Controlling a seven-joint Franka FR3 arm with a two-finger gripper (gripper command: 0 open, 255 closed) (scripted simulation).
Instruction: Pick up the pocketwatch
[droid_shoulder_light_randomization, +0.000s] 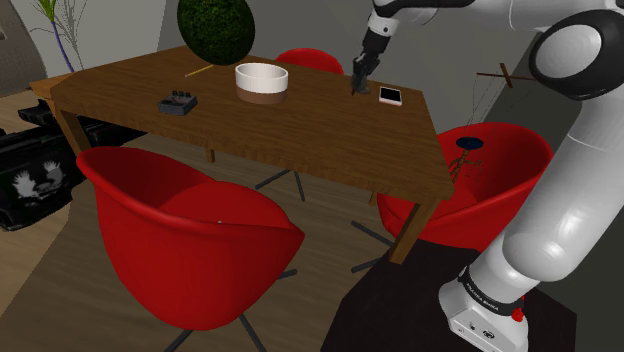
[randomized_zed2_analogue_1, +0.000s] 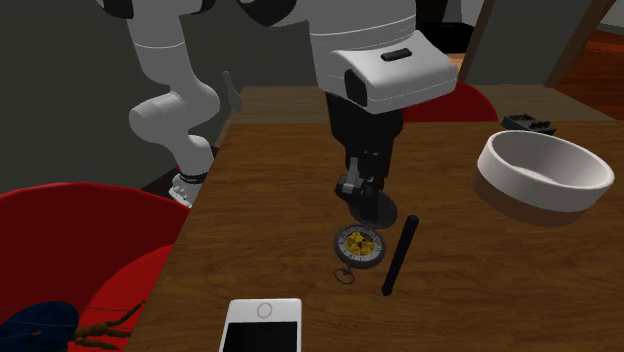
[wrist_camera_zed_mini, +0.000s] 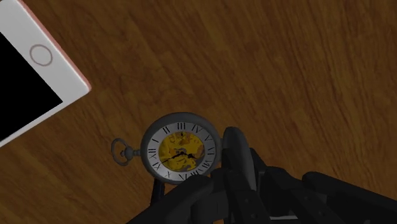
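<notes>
One pincer (randomized_zed2_analogue_1: 366, 203), one pocketwatch (wrist_camera_zed_mini: 180, 153), one phone (wrist_camera_zed_mini: 32, 83), one bowl (randomized_zed2_analogue_1: 540, 175).

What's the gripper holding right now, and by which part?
Nothing that I can see: the pocketwatch lies flat on the table, the gripper down around its raised, open lid.

The white arm (droid_shoulder_light_randomization: 572, 190) stretches far forward, elbow high, its black gripper (randomized_zed2_analogue_1: 372, 208) pointing steeply downward
</notes>
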